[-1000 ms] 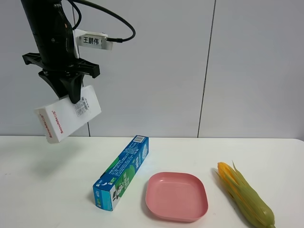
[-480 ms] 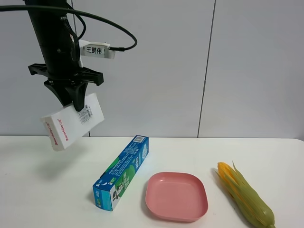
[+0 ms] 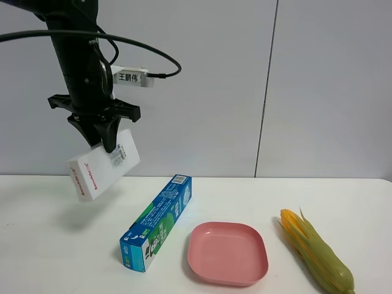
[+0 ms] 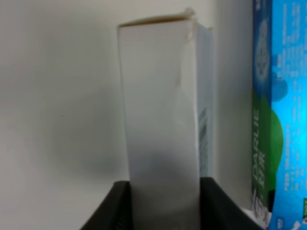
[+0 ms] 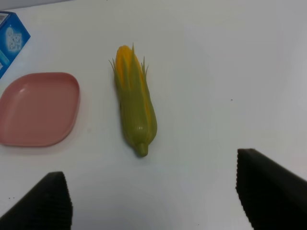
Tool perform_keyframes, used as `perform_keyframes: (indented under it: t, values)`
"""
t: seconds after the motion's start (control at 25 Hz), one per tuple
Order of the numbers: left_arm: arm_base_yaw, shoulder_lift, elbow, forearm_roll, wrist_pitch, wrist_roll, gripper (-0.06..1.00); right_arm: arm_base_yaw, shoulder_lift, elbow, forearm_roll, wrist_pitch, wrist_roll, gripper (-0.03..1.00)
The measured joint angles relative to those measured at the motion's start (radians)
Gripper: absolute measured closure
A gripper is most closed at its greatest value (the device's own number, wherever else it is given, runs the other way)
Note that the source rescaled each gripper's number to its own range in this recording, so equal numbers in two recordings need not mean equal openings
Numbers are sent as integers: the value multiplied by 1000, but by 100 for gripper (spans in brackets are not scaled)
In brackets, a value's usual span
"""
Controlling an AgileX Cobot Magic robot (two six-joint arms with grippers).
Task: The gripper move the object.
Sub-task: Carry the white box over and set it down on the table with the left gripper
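Note:
My left gripper [image 3: 105, 144], a black claw on a dark arm with a small white module [image 3: 133, 78], is shut on the white carton [image 3: 103, 164]. It holds the carton tilted in the air above the left part of the white table [image 3: 55, 245]. The carton's end with red print faces down and left. In the left wrist view the carton [image 4: 163, 120] stands between the black fingers [image 4: 115, 206]. My right gripper [image 5: 151, 201] is open and empty, its two black fingertips spread wide above the table; it is out of the exterior high view.
A long blue-green box [image 3: 158, 222] lies on the table below and right of the carton, also in the left wrist view [image 4: 280, 110]. A pink plate [image 3: 228, 253] sits right of it. A corn cob [image 3: 317, 250] lies at the right, also in the right wrist view [image 5: 135, 105].
My left gripper has moved right and down with the carton, closer to the blue-green box. Nothing on the table has moved.

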Motion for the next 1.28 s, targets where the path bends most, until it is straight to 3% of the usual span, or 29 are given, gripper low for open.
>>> perform_keyframes:
  t: [0.64, 1.28]
  values:
    - [0, 114, 0, 14, -48, 0, 94, 0, 0, 0, 0, 0, 0, -3]
    - [0, 187, 0, -47, -134, 0, 94, 0, 0, 0, 0, 0, 0, -3]
